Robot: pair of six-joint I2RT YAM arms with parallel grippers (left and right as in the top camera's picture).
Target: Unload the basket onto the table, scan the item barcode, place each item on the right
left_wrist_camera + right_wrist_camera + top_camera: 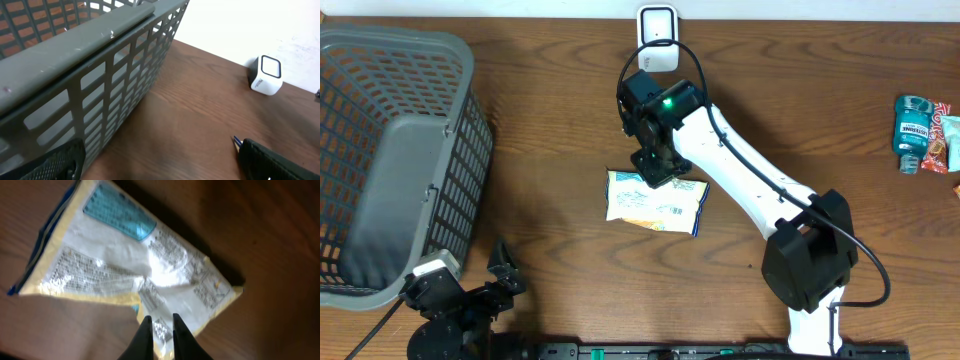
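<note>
The crinkled white-and-yellow snack pouch with a blue edge lies flat on the brown wooden table, just below the centre of the overhead view. The right gripper sits at the pouch's upper edge, fingers a sliver apart; whether they pinch the film I cannot tell. The white square scanner stands at top centre. At lower left, the left gripper is spread wide beside the grey plastic basket.

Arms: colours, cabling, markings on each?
White tubular links on the right arm, with black joint housings, a black cable alongside and a green light near the wrist. The right gripper is black with slim tapered fingers. The left arm and left gripper are mostly black.
</note>
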